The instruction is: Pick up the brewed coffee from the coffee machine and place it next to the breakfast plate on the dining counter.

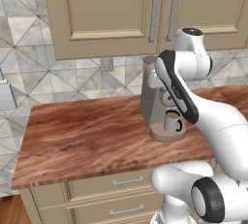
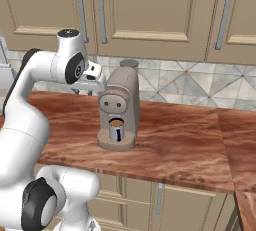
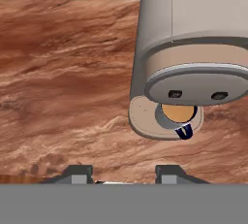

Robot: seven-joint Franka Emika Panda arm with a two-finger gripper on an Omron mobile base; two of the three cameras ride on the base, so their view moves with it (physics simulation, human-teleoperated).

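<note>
While the brewed coffee [image 1: 171, 121] is sitting on the coffee machine's [image 2: 119, 106] drip base, the gripper [image 3: 123, 172] is hovering above it, jaws partly spread and empty — it should drop lower, approaching sideways under the spout.

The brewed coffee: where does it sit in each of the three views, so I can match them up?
Left base view: brewed coffee right of centre, on the coffee machine's round drip base, partly behind the arm.
Right base view: left of centre, under the machine's front.
Hand view: lower right of centre, seen from above beneath the machine's head.
Shared landmark: the drip base.
</note>
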